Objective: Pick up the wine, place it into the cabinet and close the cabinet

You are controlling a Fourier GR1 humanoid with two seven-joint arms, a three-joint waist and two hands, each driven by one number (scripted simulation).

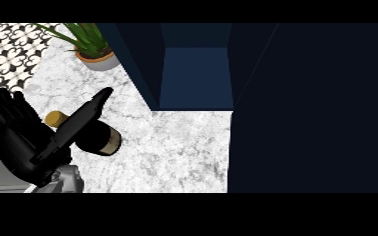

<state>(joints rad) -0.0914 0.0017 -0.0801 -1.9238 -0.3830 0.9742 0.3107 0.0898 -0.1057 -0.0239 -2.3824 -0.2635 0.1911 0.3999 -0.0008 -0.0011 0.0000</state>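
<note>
In the head view, the wine bottle (94,134) stands on the white marbled counter (177,150) in the lower left of the frame, seen steeply from above: a dark, nearly black body, a gold cap towards the left and a gold band showing along its lower right side. One black hand (33,137) comes in from the left edge and lies against the bottle, with one straight finger stretched diagonally across it, pointing up and to the right towards the cabinet; the other fingers stand straight and spread at the far left, so the hand is open rather than curled round the bottle. From this view alone I cannot tell which of the two hands it is. The dark blue cabinet (196,75) fills the upper middle, its opening facing the counter, and its door (303,110) covers the right side of the frame. A potted plant (92,47) sits in the upper left, beside a patterned tile floor (22,50).
</note>
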